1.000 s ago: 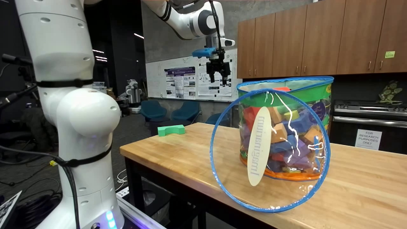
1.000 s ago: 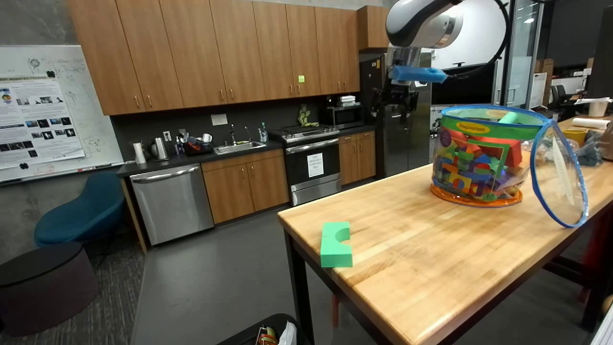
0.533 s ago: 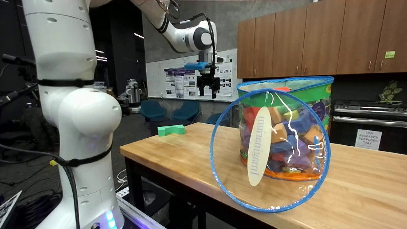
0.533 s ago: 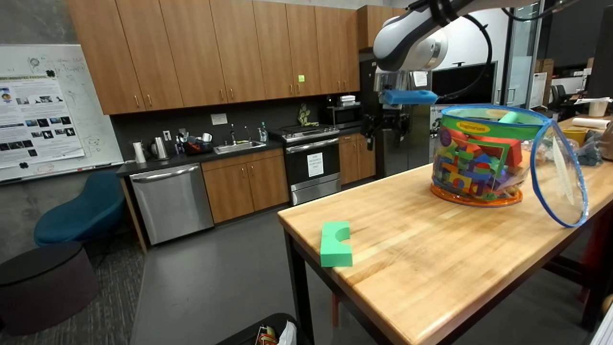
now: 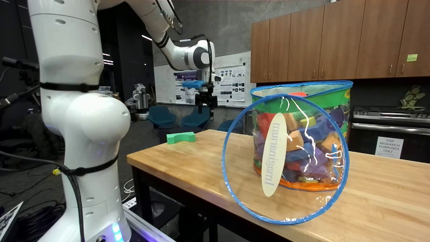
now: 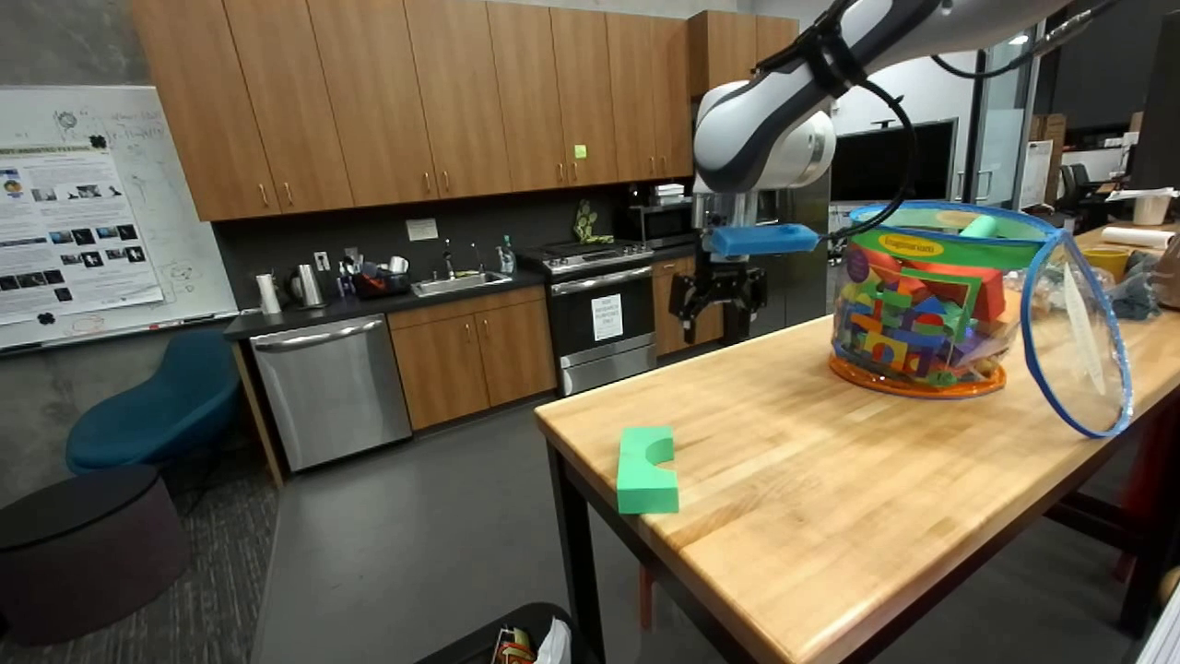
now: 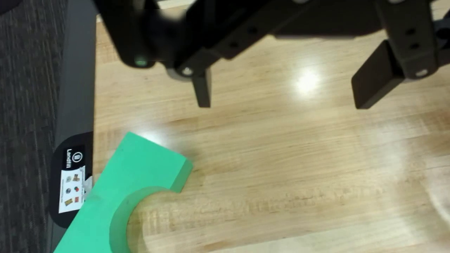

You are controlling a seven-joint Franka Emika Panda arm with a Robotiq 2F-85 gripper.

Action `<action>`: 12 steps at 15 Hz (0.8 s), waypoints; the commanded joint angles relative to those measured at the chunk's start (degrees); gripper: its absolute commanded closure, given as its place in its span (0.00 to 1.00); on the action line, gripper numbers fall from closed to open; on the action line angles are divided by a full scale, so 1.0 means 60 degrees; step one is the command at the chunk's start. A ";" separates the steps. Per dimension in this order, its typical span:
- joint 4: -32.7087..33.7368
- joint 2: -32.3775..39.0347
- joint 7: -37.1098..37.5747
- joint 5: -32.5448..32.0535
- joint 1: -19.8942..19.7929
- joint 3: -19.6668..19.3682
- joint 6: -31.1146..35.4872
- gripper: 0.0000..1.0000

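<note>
My gripper [image 7: 283, 106] is open, with only bare tabletop seen between its spread fingers [image 7: 376, 77]. It holds nothing and hangs above the table near one end, seen in both exterior views [image 5: 206, 113] [image 6: 717, 325]. Nearest to it is a green block [image 7: 130, 168] with a half-round notch in one side. That block lies flat close to the table's end [image 6: 636, 484] [image 5: 181, 135]. In the wrist view it sits at lower left, apart from the fingers and partly cut off by the frame.
A clear round bag [image 6: 908, 245] full of coloured blocks stands on the wooden table [image 6: 811, 516]. Its blue-rimmed lid [image 5: 273, 154] hangs open over the table's side. Beyond the table's end edge, a bin labelled Landfill [image 7: 74, 158] shows lower down.
The arm has brought the open gripper down and away from the bag, toward the end of the table with the green block. Block, bag and lid have stayed put.
</note>
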 commanded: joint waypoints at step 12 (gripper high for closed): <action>0.0998 0.1994 0.4918 -0.0132 0.1570 0.0806 0.0809 0.00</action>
